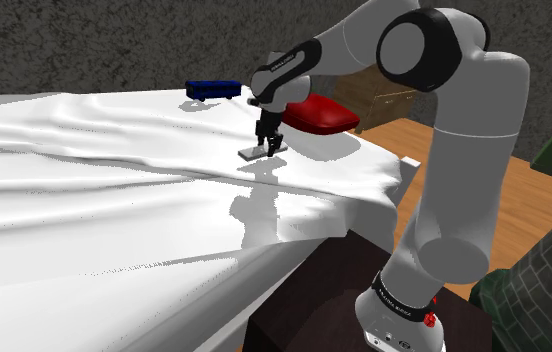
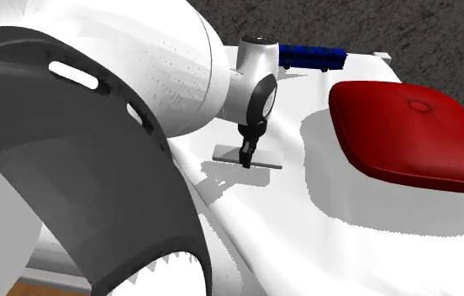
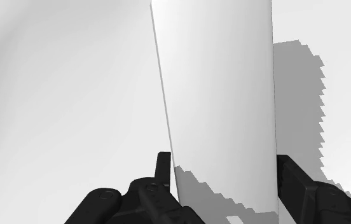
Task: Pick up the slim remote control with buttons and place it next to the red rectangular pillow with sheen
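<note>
One dark blue toy bus lies on the white bed (image 1: pixel 84 200), well beyond the jaws. The jaws are closed on the long edges of the slim remote control (image 1: pixel 252 153), drawn plain pale grey and held level just above the bed. The red pillow (image 1: pixel 322 114) lies near the jaws, apart from the remote.

Flat white slim remote (image 3: pixel 222 95): far end cut off; buttons untellable.
Glossy red rectangular pillow (image 2: pixel 407 134): cropped at second exterior view's right.
Dark blue toy bus: partly behind my wrist.
</note>
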